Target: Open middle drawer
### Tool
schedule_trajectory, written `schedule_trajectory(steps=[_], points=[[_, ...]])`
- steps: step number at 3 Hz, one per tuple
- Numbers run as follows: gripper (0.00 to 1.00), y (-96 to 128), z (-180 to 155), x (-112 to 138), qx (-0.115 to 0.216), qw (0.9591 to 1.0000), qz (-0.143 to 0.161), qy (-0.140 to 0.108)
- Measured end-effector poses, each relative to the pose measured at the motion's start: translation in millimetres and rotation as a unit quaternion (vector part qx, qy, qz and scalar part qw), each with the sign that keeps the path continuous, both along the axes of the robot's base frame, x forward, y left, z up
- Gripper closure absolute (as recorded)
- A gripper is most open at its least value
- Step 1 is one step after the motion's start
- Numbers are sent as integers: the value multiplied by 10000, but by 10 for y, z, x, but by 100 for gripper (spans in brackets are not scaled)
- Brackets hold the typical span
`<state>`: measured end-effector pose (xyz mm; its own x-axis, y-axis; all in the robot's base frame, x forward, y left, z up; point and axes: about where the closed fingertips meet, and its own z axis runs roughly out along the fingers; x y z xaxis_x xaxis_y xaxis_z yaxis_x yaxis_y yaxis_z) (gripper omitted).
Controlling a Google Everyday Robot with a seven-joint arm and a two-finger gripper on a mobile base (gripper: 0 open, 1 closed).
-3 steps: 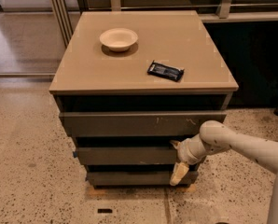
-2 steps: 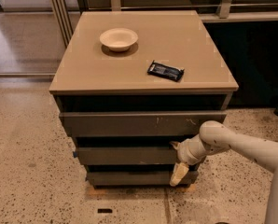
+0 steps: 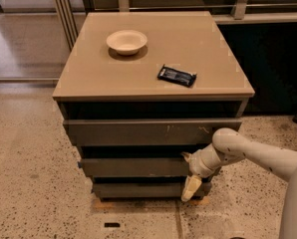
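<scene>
A drawer cabinet stands on the speckled floor, with three dark grey-brown fronts stacked under a tan top (image 3: 153,78). The middle drawer (image 3: 133,167) is the mid-sized plain front. The widest front (image 3: 148,132), with pale scratches, is above it and the narrowest front (image 3: 138,189) is below it. My gripper (image 3: 190,176) is at the right end of the middle drawer, at the end of my white arm (image 3: 258,156) coming in from the right. One pale finger (image 3: 191,188) hangs down over the bottom front.
On the cabinet top are a cream bowl (image 3: 127,41) and a black snack packet (image 3: 177,75). A dark wall panel (image 3: 273,68) is at the right behind the cabinet. Glass door frames (image 3: 64,14) stand at the back left. Speckled floor (image 3: 34,183) spreads left and in front.
</scene>
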<state>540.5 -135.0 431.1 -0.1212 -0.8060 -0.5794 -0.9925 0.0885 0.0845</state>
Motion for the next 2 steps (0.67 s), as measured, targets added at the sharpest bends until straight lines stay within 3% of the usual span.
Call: schedule_trajectory(steps=[2], points=[[0, 41, 157, -364, 147, 9988, 129, 448]])
